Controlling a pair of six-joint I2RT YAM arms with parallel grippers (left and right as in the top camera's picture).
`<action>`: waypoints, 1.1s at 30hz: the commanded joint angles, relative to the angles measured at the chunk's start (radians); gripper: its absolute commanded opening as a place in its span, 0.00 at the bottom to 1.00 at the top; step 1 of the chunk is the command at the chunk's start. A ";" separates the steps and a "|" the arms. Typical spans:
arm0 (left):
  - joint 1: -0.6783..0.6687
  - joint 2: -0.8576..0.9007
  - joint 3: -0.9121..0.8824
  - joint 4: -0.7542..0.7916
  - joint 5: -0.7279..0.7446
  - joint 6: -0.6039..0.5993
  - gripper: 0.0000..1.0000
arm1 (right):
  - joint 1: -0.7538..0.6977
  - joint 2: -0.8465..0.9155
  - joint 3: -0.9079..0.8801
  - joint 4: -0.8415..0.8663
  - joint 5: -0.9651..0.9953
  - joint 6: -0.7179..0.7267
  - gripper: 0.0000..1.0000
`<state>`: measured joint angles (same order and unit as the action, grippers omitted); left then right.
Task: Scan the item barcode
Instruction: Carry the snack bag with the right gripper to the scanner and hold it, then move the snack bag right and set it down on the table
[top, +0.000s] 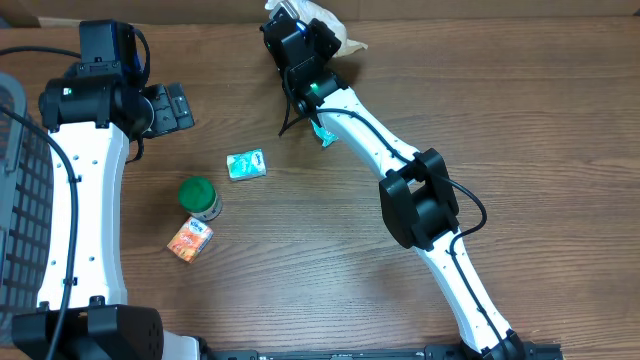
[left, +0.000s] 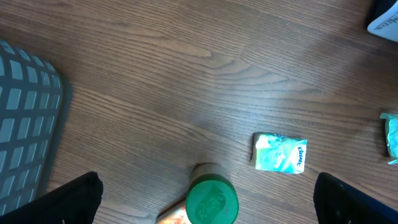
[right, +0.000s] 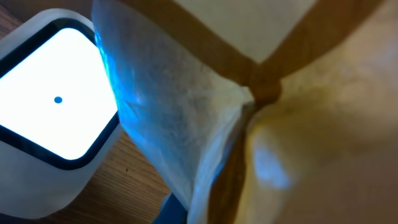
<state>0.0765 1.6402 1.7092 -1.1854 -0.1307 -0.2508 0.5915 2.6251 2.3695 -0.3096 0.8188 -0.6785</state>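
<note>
pressed close against the right wrist lens is a pale packet, white on one side and tan on the other, with blue light washing over its near face. just beside it, at the left, sits the scanner, its window glowing white with a small blue dot. we see no barcode on the faces that show.

from overhead, the right pincer is at the far edge of the tabletop, clamped tight on the packet. the left pincer hangs spread wide and empty, well apart from it. near the left arm lie a tissue pack, a green-lidded can and a small orange box, with a grey basket at the left edge.

the left wrist view looks down on the tissue pack and the can, with the basket off to the side.

we judge the presenting step is in hand. next, the packet likely gets carried away from the scanner to the right and let go.
</note>
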 joint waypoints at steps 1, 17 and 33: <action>0.000 -0.013 0.021 0.001 0.008 0.019 1.00 | 0.001 -0.009 0.023 0.001 0.019 -0.037 0.04; 0.000 -0.013 0.021 0.001 0.008 0.019 1.00 | -0.012 -0.449 0.024 -0.494 -0.433 0.401 0.04; 0.000 -0.013 0.021 0.001 0.009 0.019 1.00 | -0.507 -0.747 0.000 -1.273 -1.085 0.873 0.04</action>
<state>0.0765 1.6402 1.7092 -1.1854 -0.1307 -0.2508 0.1871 1.8488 2.3959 -1.5051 -0.1638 0.1123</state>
